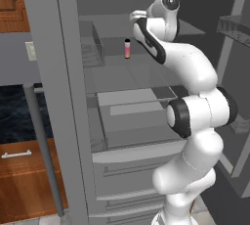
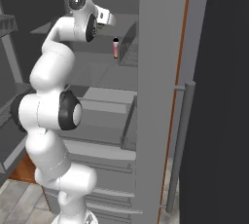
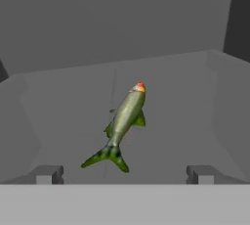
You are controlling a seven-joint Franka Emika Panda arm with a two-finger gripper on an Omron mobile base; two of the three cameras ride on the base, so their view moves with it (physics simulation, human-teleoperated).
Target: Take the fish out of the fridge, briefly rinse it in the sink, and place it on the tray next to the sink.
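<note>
Left base view: the white arm reaches into the open tall grey fridge [image 1: 127, 121], beside a pink black-capped bottle [image 1: 127, 49].

Right base view: same bottle [image 2: 115, 47] on an upper shelf.

Hand view: a slender olive-green fish [image 3: 122, 126] lies on the grey shelf, centred ahead of the gripper [image 3: 124, 174], whose tips stand wide apart, touching nothing.

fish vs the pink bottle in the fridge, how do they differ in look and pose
The fish is olive-green with a yellowish sheen and a reddish snout; the pink bottle is pink with a black cap. The fish lies flat on a grey fridge shelf; the bottle stands upright. The fish is tapered with fins and a forked tail; the bottle is a plain cylinder. Both are small and sit inside the open fridge.
</note>
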